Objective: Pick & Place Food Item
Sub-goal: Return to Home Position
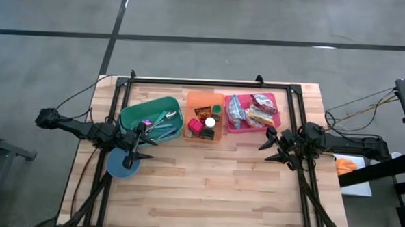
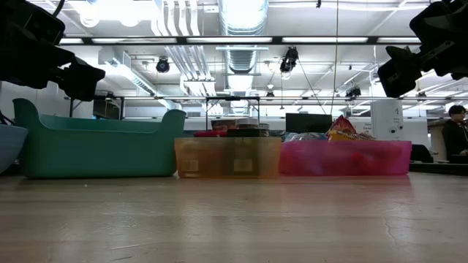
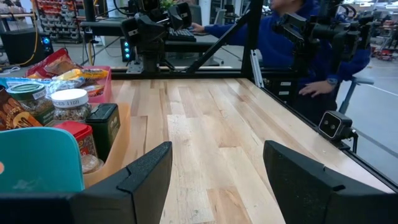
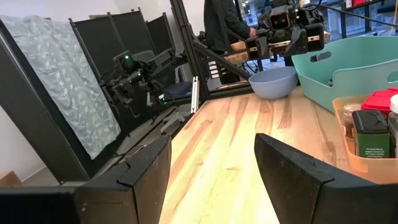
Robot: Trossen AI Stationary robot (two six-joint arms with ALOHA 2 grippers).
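Three loaded plastic bins in row: green, orange, pink. One round blue bowl beneath left gripper, fingers apart. Right gripper near pink bin, fingers spread.

A green bin, orange bin, pink bin, pale blue bowl, light wooden table.
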